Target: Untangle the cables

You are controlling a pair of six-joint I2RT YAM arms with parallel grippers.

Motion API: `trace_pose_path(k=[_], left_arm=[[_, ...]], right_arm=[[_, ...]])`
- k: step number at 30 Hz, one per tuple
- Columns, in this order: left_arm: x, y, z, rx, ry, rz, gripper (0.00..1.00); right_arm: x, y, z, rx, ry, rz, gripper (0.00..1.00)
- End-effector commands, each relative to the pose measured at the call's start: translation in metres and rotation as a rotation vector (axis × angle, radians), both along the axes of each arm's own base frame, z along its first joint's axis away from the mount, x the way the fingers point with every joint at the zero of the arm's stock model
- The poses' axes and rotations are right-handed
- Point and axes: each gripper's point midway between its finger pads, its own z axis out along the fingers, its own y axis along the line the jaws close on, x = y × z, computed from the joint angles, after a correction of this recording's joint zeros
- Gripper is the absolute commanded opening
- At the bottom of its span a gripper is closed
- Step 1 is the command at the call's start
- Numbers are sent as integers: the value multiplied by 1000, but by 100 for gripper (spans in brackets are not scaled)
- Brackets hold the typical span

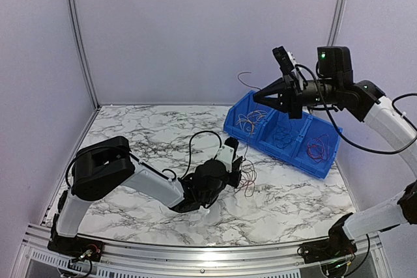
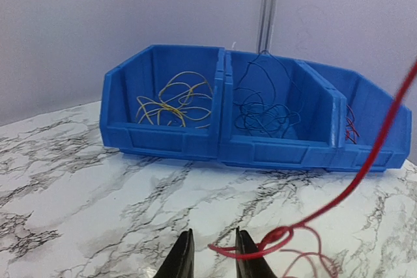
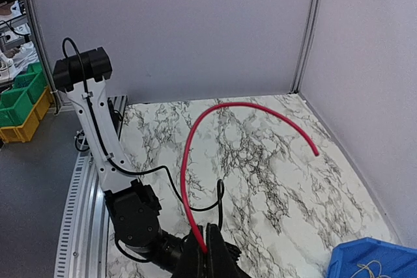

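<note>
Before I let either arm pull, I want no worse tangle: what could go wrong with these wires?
1. A red strand runs nearly straight up from a knot beside the open left gripper; pulling may tighten that knot rather than free it.
2. The right gripper, raised and shut on a red wire, leaves a long free end arcing away; it may land outside the blue bin.

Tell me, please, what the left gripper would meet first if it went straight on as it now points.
Probably the red cable, whose end curls across the tips of the left gripper. Beyond lies bare table, then the bin at its front wall; depth is hard to judge.
</note>
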Motion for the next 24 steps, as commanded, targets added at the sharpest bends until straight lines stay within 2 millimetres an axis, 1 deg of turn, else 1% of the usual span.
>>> trace_pose_path(k=[1,5,8,11,13,14,15,17,19,22,23,24], left_arm=[[39,47,-7,-95,77,183,21],[65,104,-15,-190,173,314,13],[74,146,-17,-242,213,397,11],[80,180,-18,-256,229,461,10],[81,195,-17,-263,235,480,10],[79,198,-15,-256,235,473,10],[78,196,-11,-248,231,447,11],[71,180,-4,-227,235,339,16],[54,159,5,-211,235,200,22],[19,140,16,-168,207,69,27],[7,135,17,-147,200,31,29],[-7,129,19,-128,192,-16,29]], right_arm=[[-25,-9,74,79,-125,62,0],[-53,-27,124,164,-190,119,0],[-74,-39,150,202,-219,169,0],[-82,-46,161,205,-256,169,0],[-81,-46,160,197,-264,159,0],[-78,-45,157,192,-259,153,0],[-73,-44,153,186,-248,143,0],[-60,-41,143,181,-224,111,0],[-46,-37,125,169,-179,79,0],[-25,-30,80,147,-72,52,0],[-19,-27,62,135,-39,43,0],[-10,-25,34,110,12,23,0]])
